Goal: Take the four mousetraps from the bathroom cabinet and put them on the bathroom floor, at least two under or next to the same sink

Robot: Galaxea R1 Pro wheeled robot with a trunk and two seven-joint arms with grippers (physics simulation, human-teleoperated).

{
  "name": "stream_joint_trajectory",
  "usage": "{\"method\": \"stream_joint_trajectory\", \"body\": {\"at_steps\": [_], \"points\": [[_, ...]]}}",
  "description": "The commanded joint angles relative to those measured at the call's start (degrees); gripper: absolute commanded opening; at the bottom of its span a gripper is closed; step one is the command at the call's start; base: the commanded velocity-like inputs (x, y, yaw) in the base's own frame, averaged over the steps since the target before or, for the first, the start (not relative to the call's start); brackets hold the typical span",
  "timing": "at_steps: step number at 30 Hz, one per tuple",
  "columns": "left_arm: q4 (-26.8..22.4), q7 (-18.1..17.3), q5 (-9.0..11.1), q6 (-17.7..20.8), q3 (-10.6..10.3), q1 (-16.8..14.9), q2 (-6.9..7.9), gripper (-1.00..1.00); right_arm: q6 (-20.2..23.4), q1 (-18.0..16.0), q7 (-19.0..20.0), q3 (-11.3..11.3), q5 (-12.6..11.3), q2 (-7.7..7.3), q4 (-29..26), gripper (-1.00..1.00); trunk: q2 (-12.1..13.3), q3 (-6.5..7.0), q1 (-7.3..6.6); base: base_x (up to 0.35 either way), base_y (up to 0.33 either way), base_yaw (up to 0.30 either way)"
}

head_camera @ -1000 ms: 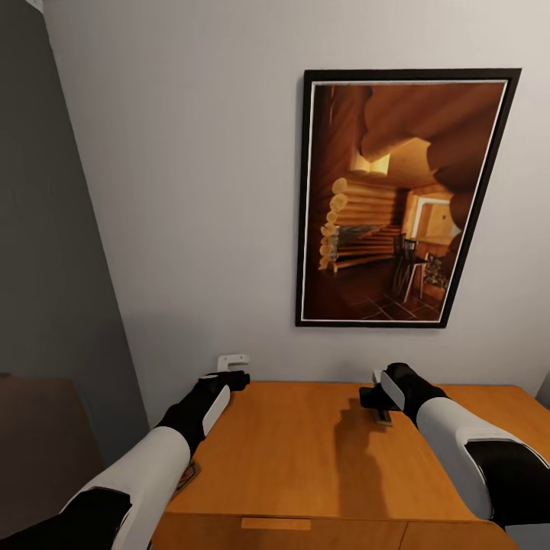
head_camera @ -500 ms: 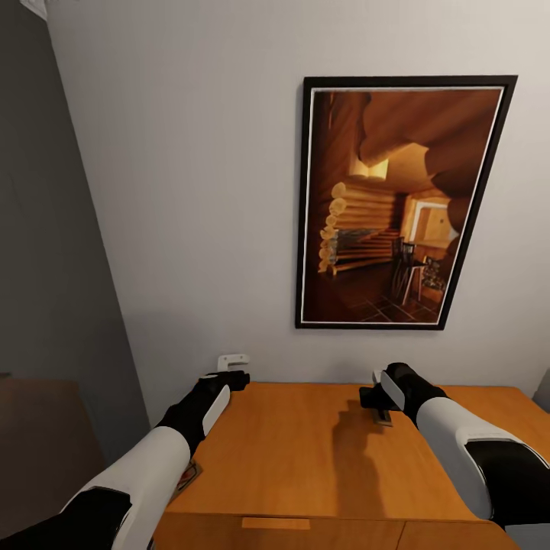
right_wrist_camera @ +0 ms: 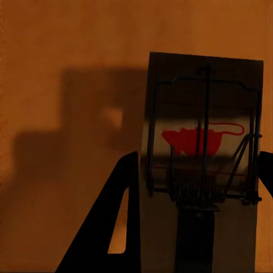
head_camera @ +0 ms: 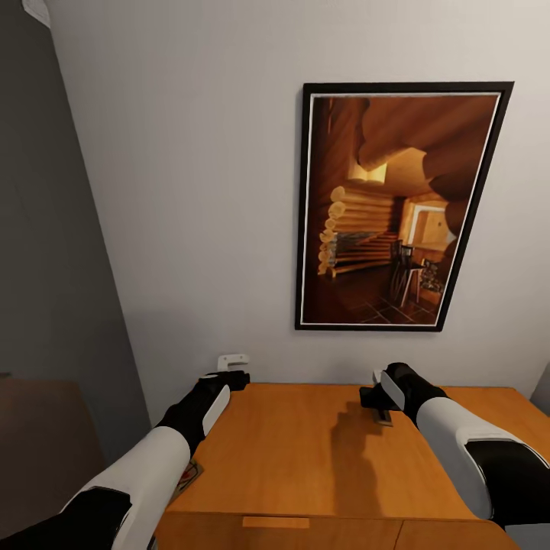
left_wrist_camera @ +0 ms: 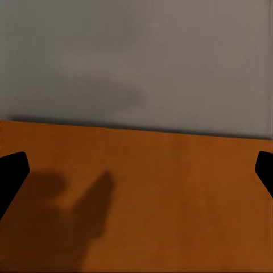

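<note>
The orange-brown cabinet point(head_camera: 290, 458) lies under both my arms. One mousetrap point(right_wrist_camera: 202, 142), a tan board with dark wire and a red mark, sits between the dark fingers of my right gripper point(right_wrist_camera: 196, 193), which is shut on it. In the head view that mousetrap point(head_camera: 382, 417) hangs just over the cabinet's back right part, below the right gripper point(head_camera: 380, 405). A second mousetrap point(head_camera: 187, 475) peeks out under my left forearm at the cabinet's left edge. My left gripper point(head_camera: 233, 360) is open near the back left corner, close to the wall, its fingertips point(left_wrist_camera: 11, 173) wide apart over bare wood.
A large framed picture point(head_camera: 397, 206) of a log interior hangs on the pale wall behind the cabinet. A dark grey panel point(head_camera: 46, 267) stands to the left. A drawer handle point(head_camera: 275, 523) shows at the cabinet's front edge.
The head view has shifted a little, so the framed picture sits lower in it. Both arms and the held mousetrap have stayed where they were.
</note>
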Motion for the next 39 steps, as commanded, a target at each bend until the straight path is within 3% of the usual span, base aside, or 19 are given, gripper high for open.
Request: {"method": "stream_joint_trajectory", "body": {"at_steps": [1,29,32,34,35,36,39], "points": [[-0.1,0.5,0.6,0.2,-0.3,0.0,0.0,1.0,0.3,0.0,0.1,0.2,-0.5,-0.03,-0.1,-1.0,0.0,-0.02,0.02,0.0,0.0,0.0],[-0.1,0.5,0.6,0.0,-0.1,0.0,0.0,1.0,-1.0,0.0,0.3,0.4,-0.4,-0.02,-0.3,-1.0,0.0,-0.02,0.02,0.0,0.0,0.0],[-0.1,0.5,0.6,-0.5,-0.1,0.0,0.0,1.0,-4.5,0.0,0.4,2.8,0.3,-0.12,-0.4,-1.0,0.0,-0.02,0.02,0.0,0.0,0.0],[-0.1,0.5,0.6,-0.9,0.0,0.0,0.0,1.0,-8.1,0.0,1.0,7.2,1.1,-0.28,-0.6,-1.0,0.0,-0.02,0.02,0.0,0.0,0.0],[-0.1,0.5,0.6,-1.0,0.0,0.0,0.0,1.0,-9.0,0.0,1.4,8.4,1.2,-0.33,-0.6,-1.0,0.0,-0.02,0.02,0.0,0.0,0.0],[0.0,0.5,0.6,-1.0,0.0,0.0,0.0,1.0,-10.7,0.0,3.1,10.6,1.4,-0.44,-0.8,-1.0,0.0,-0.02,0.02,0.0,0.0,0.0],[0.2,0.6,0.5,-1.1,0.0,0.0,0.0,1.0,-13.3,0.0,8.5,14.0,1.8,-0.79,-1.0,-1.0,0.0,-0.02,0.02,0.0,0.0,0.0]]}}
